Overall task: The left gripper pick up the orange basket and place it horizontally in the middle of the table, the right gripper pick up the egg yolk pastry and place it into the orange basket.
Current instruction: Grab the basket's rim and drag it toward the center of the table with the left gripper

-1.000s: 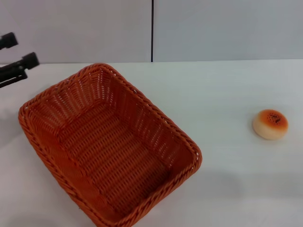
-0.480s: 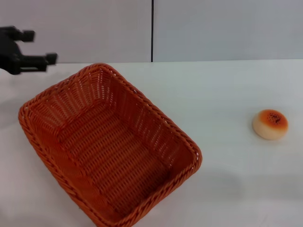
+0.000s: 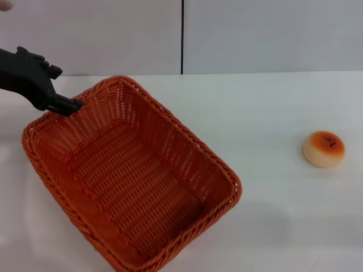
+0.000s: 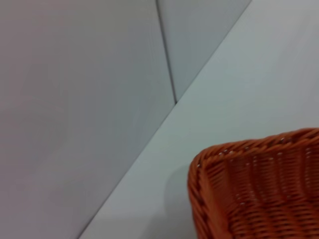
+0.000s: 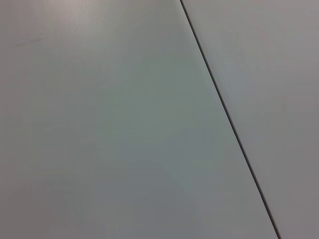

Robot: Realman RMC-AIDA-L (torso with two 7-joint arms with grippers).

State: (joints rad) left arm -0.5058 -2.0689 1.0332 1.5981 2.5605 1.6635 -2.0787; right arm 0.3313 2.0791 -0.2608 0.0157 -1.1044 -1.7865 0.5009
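Note:
The orange basket [image 3: 170, 148] lies at an angle on the left half of the white table [image 3: 266, 102], with nothing in it. My left gripper [image 3: 67, 104] reaches in from the left, its black tip right at the rim of the basket's far left corner. The left wrist view shows that corner of the orange basket [image 4: 259, 194] close up. On the right side of the table sits the egg yolk pastry [image 3: 324, 148], alone and well apart from the basket. The right gripper is out of view, and the right wrist view shows only a plain wall.
A grey wall with a dark vertical seam [image 3: 182, 37] stands behind the table's far edge. Bare tabletop lies between the basket and the pastry.
The left gripper has come down and to the right from the upper left edge of the head view to the basket's far left rim. Basket and pastry have not moved.

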